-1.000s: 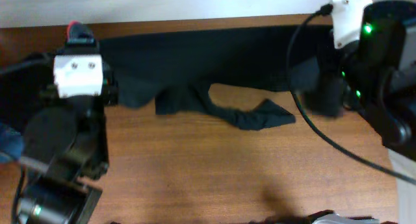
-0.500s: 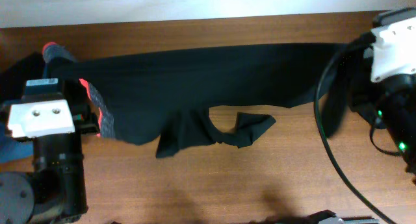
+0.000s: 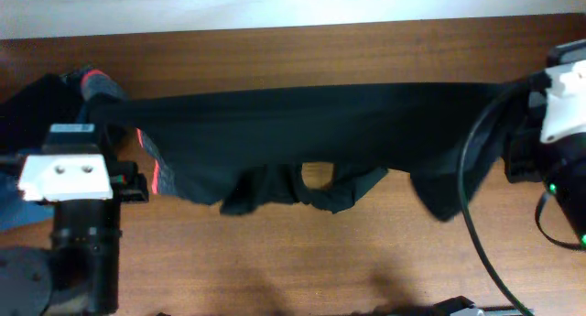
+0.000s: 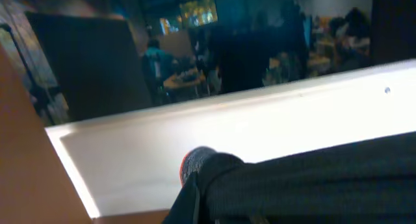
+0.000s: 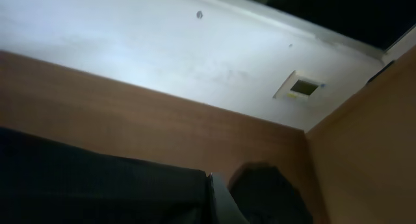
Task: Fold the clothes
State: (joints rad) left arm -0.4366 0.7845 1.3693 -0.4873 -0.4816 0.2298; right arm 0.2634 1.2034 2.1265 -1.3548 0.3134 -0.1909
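Edges: trousers (image 3: 311,124) taut between left fingers (image 3: 108,133) and right fingers (image 3: 524,124), lower edge sagging.
Room: bare counter (image 3: 275,261) beneath.
Grip: both clamped on trousers.

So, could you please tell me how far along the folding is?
Done: both ends are gripped, the left tool and right tool each shut on the trousers. In hand: the trousers hang stretched between the tools, apparently lifted off the table, with a loose part drooping mid-span. To do: every fold; none shows yet.

Black arms (image 3: 84,252), white wrist housings (image 3: 64,174) with screws (image 3: 60,169); black cable (image 3: 469,206); green light (image 3: 552,188)
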